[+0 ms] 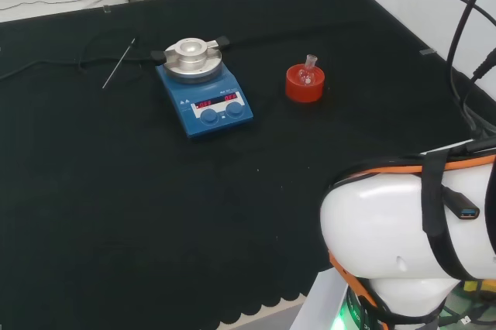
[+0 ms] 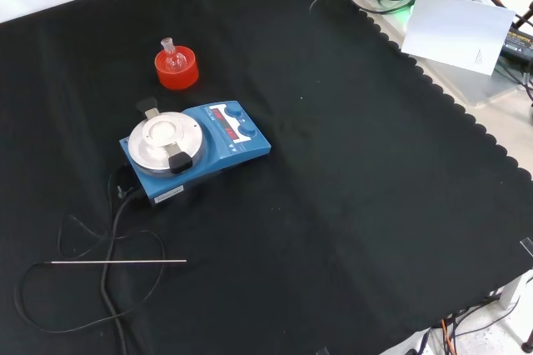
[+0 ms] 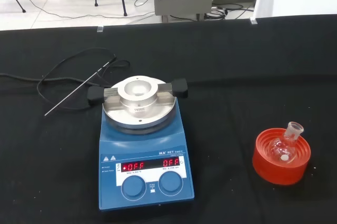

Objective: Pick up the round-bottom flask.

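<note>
Black cloth bench (image 1: 116,214), clear round-bottom flask (image 3: 285,146) upright on ribbed red stand (image 3: 280,156); hand's grasp empty

We see a blue hotplate stirrer (image 1: 205,91) on the black cloth (image 1: 116,206), its round metal top plate (image 3: 139,109) carrying a metal block with black handles at both sides. A thin metal rod (image 2: 117,262) lies apart from it beside a looping black cable (image 2: 100,288).
</note>
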Controlling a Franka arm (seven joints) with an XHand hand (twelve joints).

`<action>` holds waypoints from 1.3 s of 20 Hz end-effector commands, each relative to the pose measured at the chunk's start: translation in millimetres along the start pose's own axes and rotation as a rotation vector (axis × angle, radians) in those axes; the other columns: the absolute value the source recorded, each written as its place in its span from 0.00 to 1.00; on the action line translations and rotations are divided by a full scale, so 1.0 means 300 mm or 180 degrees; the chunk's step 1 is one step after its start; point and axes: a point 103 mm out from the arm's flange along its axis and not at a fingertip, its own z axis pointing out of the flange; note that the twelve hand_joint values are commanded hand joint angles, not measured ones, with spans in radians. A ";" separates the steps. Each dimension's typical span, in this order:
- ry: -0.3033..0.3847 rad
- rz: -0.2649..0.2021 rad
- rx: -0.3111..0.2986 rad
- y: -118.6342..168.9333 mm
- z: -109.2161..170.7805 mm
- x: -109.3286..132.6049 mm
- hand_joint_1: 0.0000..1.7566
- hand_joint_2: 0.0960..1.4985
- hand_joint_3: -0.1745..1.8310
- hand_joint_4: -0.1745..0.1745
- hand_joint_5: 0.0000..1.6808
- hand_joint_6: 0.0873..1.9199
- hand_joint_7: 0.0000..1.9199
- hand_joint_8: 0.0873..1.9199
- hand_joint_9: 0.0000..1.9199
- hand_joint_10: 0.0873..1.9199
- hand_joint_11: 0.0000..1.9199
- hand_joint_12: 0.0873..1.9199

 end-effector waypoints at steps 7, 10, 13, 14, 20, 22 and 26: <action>-0.0033 0.0023 -0.0017 0.021 0.012 -0.018 0.05 0.75 0.26 0.46 0.10 0.00 0.01 0.22 0.04 0.31 0.00 0.52; -0.0061 0.0056 -0.0040 0.028 0.017 -0.013 0.05 0.75 0.26 0.46 0.11 0.00 0.01 0.22 0.04 0.31 0.00 0.52; -0.0021 0.0109 0.0018 0.080 0.042 -0.041 0.05 0.75 0.25 0.46 0.11 0.00 0.01 0.22 0.04 0.31 0.00 0.52; -0.0001 0.0133 0.0028 0.100 0.052 -0.057 0.05 0.75 0.25 0.46 0.11 0.00 0.01 0.22 0.04 0.31 0.00 0.52; 0.0125 0.0317 0.0073 0.223 0.137 -0.152 0.06 0.75 0.25 0.46 0.11 0.00 0.01 0.22 0.04 0.31 0.00 0.52; 0.0161 0.0385 0.0105 0.265 0.173 -0.176 0.06 0.75 0.25 0.45 0.12 0.00 0.02 0.22 0.04 0.31 0.00 0.52; 0.0202 0.0493 0.0145 0.364 0.246 -0.215 0.07 0.75 0.24 0.45 0.12 0.00 0.02 0.22 0.05 0.31 0.00 0.52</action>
